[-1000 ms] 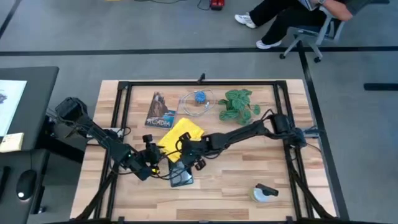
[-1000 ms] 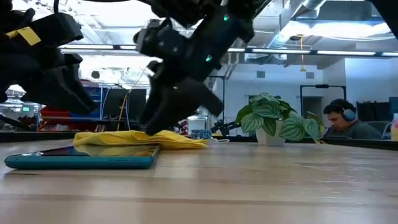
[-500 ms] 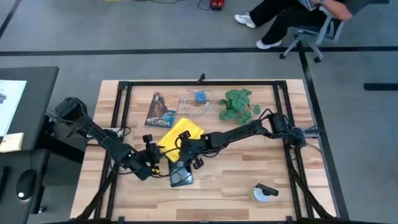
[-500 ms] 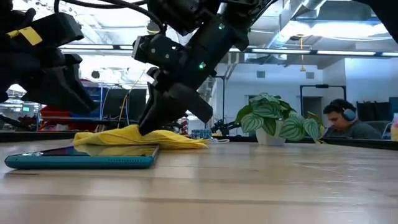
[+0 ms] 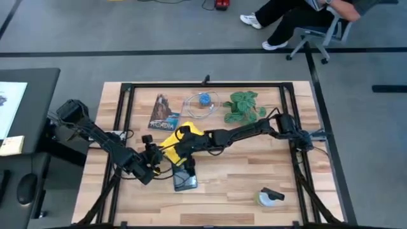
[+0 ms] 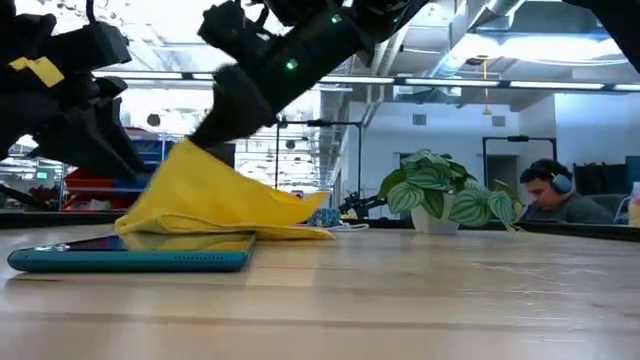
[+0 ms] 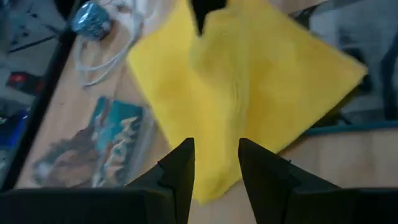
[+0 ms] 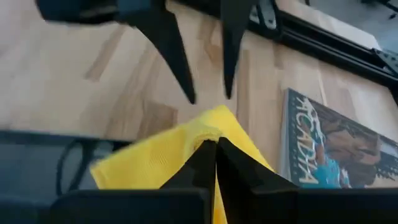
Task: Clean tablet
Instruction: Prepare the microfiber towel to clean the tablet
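The tablet, a dark slab in a teal case, lies flat on the table near its front middle. Just beyond its far end lies the yellow cloth. My right gripper is shut on the cloth and holds one part of it raised into a peak. My left gripper hovers open to the left of the tablet. Its fingers point at the cloth without touching it. My right gripper pinches a raised fold of the yellow cloth between its two shut fingers, slanting down from the table's right. That part is lifted off the table and slopes away from the fingers. The cloth's lower edge still lies on the wood.
The ACADIA booklet lies just behind and slightly left of the cloth. A coiled cable with a blue piece and a potted plant stand at the back. A spray bottle lies near right. A person sits beyond the table.
My right gripper has moved up and toward the table's far left with the cloth. The held part has risen from flat into a peak. The cloth's lower edge has stayed on the table.
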`<state>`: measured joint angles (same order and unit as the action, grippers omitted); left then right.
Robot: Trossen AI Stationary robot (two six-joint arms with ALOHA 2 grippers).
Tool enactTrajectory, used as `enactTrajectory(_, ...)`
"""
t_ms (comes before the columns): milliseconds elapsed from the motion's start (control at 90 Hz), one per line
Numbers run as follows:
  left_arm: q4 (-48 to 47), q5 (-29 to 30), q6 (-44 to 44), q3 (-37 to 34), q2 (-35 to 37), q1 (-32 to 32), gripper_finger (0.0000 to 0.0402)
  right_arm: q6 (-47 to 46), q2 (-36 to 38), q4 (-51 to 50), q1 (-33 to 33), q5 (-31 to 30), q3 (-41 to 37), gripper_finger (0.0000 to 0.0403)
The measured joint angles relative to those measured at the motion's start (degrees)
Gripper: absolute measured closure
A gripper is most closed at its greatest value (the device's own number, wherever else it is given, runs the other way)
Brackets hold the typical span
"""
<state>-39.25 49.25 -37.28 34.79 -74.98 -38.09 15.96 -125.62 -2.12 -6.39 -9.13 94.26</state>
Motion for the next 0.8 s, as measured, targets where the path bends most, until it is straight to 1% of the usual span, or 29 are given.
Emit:
enactTrajectory(133, -2.03, -0.06, -1.3, 0.09, 0.0, 0.0, 0.0295, 0.74, 0.0, 0.05, -1.05, 0.02, 0.0, 0.0403)
enactTrajectory(322, -2.29, -0.17, -2.36, 0.09, 0.0, 0.0, 0.0295, 6.3, -0.17, -4.65, -2.05, 0.22, 0.0, 0.0403)
enactTrajectory(522, -1.85, -0.31, -3.1, 0.09, 0.0, 0.0, 0.0295, 6.31, -0.24, -6.87, -1.7, 0.42, 0.0, 0.0403)
enactTrajectory(589, -1.57, -0.41, -3.12, 0.09, 0.0, 0.0, 0.0295, 6.65, -0.24, -6.85, -1.44, 2.28, 0.0, 0.04)
enactTrajectory(678, -1.11, -0.59, -3.1, 0.09, 0.0, 0.0, 0.0295, 7.89, -0.24, -6.85, -1.23, 6.31, 0.0, 0.0381)
enactTrajectory(800, -0.65, -0.6, -3.1, 0.09, 0.0, 0.0, 0.0295, 8.59, -0.22, -7.82, -1.33, 7.43, 0.0, 0.0326)
